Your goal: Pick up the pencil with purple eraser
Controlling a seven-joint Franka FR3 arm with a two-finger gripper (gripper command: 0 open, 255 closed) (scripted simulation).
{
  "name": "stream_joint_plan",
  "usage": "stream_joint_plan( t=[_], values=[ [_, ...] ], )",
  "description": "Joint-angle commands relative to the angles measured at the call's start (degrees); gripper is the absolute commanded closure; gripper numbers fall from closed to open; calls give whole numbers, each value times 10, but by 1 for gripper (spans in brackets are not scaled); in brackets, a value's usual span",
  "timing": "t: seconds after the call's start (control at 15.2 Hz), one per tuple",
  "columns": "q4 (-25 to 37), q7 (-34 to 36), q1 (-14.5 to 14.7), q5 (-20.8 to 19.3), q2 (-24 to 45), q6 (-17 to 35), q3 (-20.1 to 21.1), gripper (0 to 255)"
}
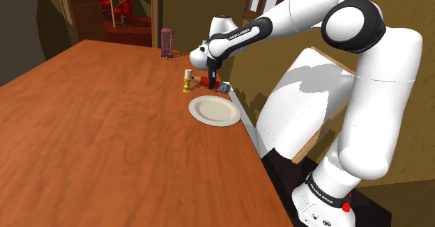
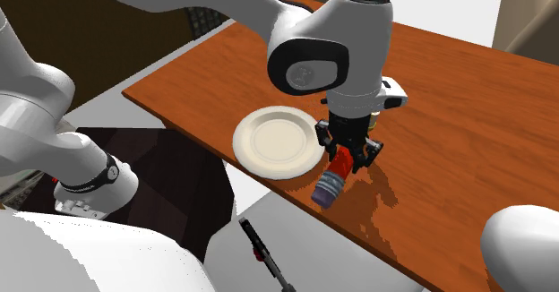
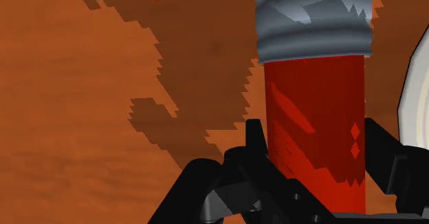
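Fingers (image 3: 382, 146) clasp pencil (image 3: 316, 113) — red, grey ferrule (image 3: 313, 25), purple eraser (image 2: 323, 195).

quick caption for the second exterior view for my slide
Black gripper clasps the red pencil with purple eraser beside a white plate near the edge of the wooden table.

Pencil (image 2: 332, 178) beside plate (image 2: 244, 143) on table (image 2: 448, 75)

I read the pencil (image 3: 316, 147) as a glossy red barrel with a grey ribbed band (image 3: 313, 23) and a purple eraser (image 2: 324, 193). The end effector (image 2: 350, 154) is white with black fingers, and the arm (image 1: 362, 86) is white with dark joints. The surface (image 1: 104, 135) is reddish-brown with wood grain. The plate (image 2: 278, 142) is plain cream. At the plate's eleven o'clock in the shoulder view, a small figure (image 1: 187, 83) is yellow with a cream top.
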Motion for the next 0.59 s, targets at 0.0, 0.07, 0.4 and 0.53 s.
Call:
stream_joint_plan(
  t=[0.0, 0.07, 0.4, 0.53],
  values=[
    [8, -1, 0, 1, -6, -14, 0, 255],
    [12, -2, 0, 1, -9, -21, 0, 255],
    [31, -6, 1, 2, -24, -54, 1, 255],
    [31, -6, 1, 2, -24, -55, 1, 255]
  ],
)
